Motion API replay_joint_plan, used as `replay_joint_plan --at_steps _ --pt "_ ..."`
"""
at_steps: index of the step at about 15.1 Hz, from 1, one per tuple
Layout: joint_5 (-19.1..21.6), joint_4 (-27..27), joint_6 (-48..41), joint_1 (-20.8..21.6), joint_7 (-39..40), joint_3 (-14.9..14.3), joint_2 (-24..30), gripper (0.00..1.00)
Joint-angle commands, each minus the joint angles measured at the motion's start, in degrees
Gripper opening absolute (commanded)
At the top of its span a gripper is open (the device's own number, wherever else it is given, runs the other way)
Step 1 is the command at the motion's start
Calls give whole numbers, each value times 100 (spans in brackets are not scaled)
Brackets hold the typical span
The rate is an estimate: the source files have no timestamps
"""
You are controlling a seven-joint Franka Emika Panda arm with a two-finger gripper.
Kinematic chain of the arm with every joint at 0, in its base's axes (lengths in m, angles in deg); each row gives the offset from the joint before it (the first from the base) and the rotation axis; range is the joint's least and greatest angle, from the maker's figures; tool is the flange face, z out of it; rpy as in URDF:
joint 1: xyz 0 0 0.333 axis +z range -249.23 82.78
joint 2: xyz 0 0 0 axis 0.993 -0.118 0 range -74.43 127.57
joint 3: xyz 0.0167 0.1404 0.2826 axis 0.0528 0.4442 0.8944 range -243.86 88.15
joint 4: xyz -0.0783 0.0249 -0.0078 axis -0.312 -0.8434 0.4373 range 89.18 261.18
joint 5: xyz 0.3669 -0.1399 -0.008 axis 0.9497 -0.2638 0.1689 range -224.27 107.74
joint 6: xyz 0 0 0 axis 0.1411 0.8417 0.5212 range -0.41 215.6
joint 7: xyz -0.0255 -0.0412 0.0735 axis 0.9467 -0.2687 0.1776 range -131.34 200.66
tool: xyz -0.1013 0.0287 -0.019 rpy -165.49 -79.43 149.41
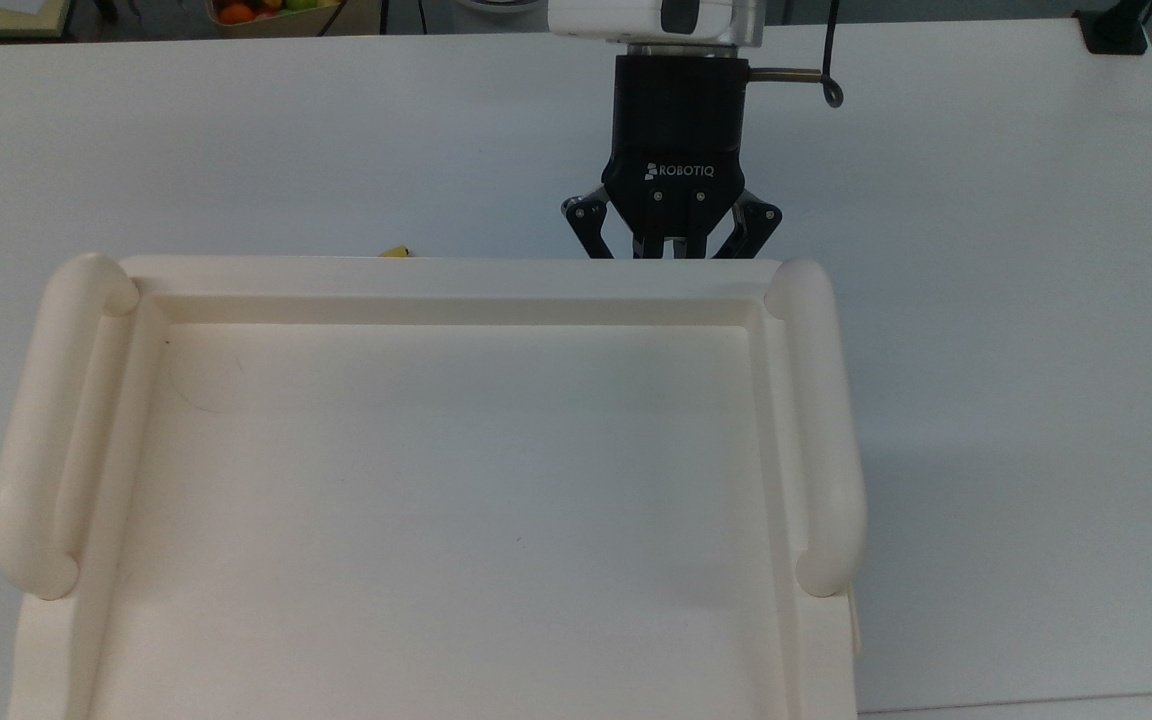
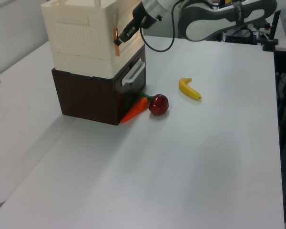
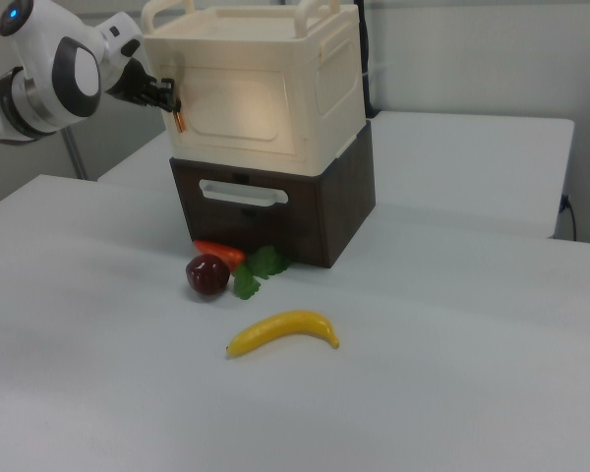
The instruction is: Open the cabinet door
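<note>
The cream cabinet [image 3: 275, 88] stands on a dark brown drawer unit [image 3: 315, 211]. Its recessed top [image 1: 436, 500] has a rounded rail [image 1: 816, 420] along each side. The cabinet door [image 3: 241, 103] is its front face in the right view and lies flush, with a small orange handle [image 3: 178, 120] at its left edge. My gripper [image 3: 170, 101] reaches in from the right view's left, shut on that handle. Seen in the top view, the gripper [image 1: 673, 250] sits at the cabinet's far edge with its fingertips hidden behind the rim. The gripper [image 2: 120, 39] meets the handle [image 2: 117, 36] at the cabinet's front corner in the left view.
The drawer below has a white handle [image 3: 241, 194]. On the table in front of it lie a carrot [image 2: 133, 110], a red apple [image 3: 207, 274] and a banana [image 3: 283, 330]. The white table [image 2: 181, 167] spreads wide in front of these.
</note>
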Motion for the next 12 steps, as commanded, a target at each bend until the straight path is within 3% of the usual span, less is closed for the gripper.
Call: replay_joint_plan --at_steps 1,9,12 --pt "-46 266 -261 30 -33 -29 302 5" --pt "-28 363 -773 83 -270 -20 522 6" --pt "-20 354 -1009 83 -270 -20 522 26"
